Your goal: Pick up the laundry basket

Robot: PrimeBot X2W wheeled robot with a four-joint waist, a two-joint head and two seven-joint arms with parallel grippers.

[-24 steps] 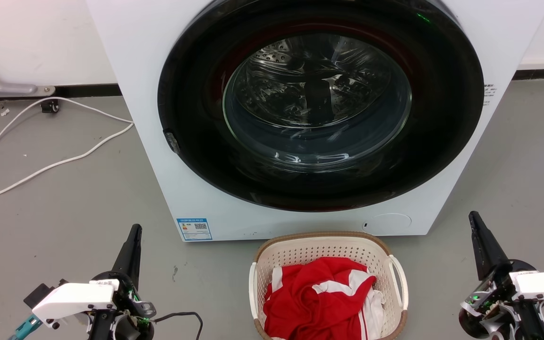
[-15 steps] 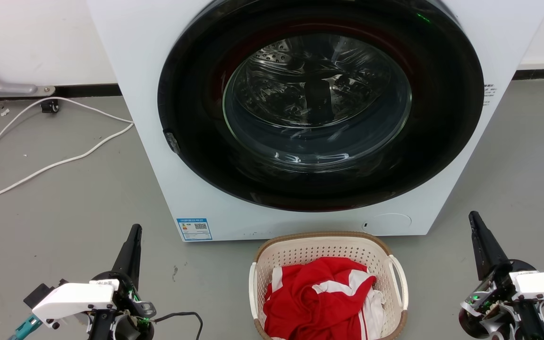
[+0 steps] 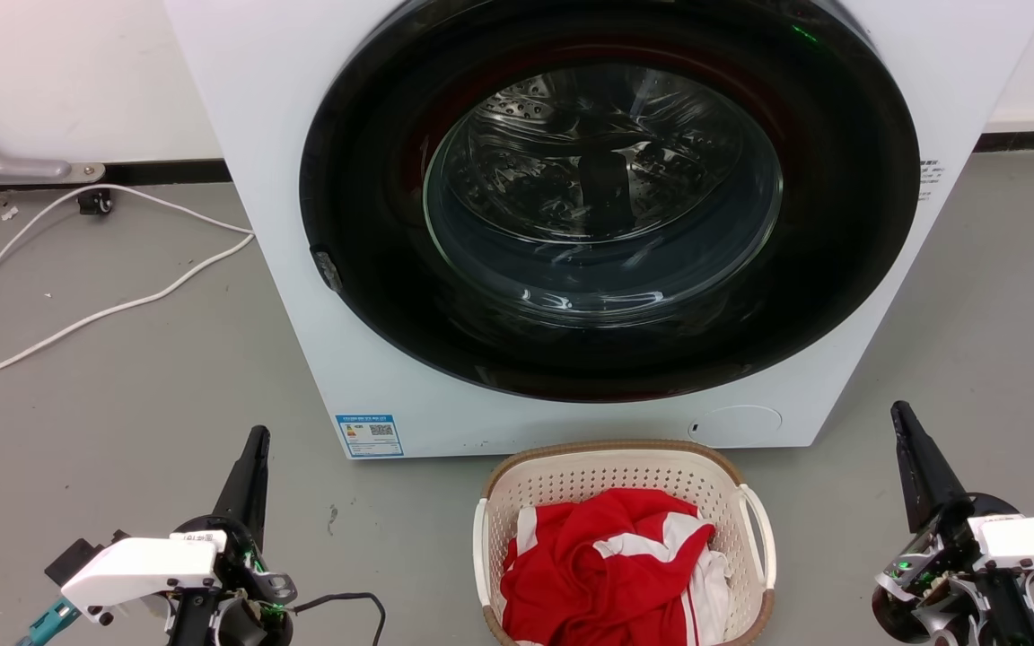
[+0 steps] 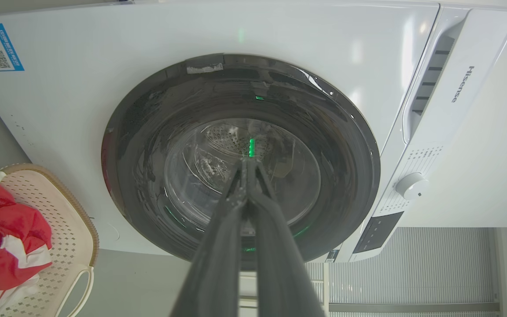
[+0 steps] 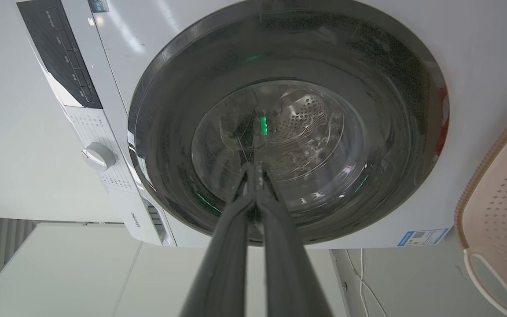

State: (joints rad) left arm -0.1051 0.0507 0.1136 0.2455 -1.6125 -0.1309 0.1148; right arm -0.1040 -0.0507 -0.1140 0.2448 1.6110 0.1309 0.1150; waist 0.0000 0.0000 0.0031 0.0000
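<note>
On floor (image 3: 122,377), near centre: laundry basket (image 3: 571,475), just in front of washing machine (image 3: 275,224), red-and-white garment (image 3: 607,565) inside. Left tool (image 3: 257,438) well left of basket, right tool (image 3: 899,413) well right. Both tools closed, tips pressed together, gripping nothing, pointing toward the machine.

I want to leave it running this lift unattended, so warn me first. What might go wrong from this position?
1. The left gripper and right gripper are both shut and apart from the laundry basket; reaching its thin loop handles closed would likely shove it.
2. The basket sits close to the washing machine; a forward swing may bump it.
3. The red garment is heaped inside; a one-sided lift could spill it.
</note>
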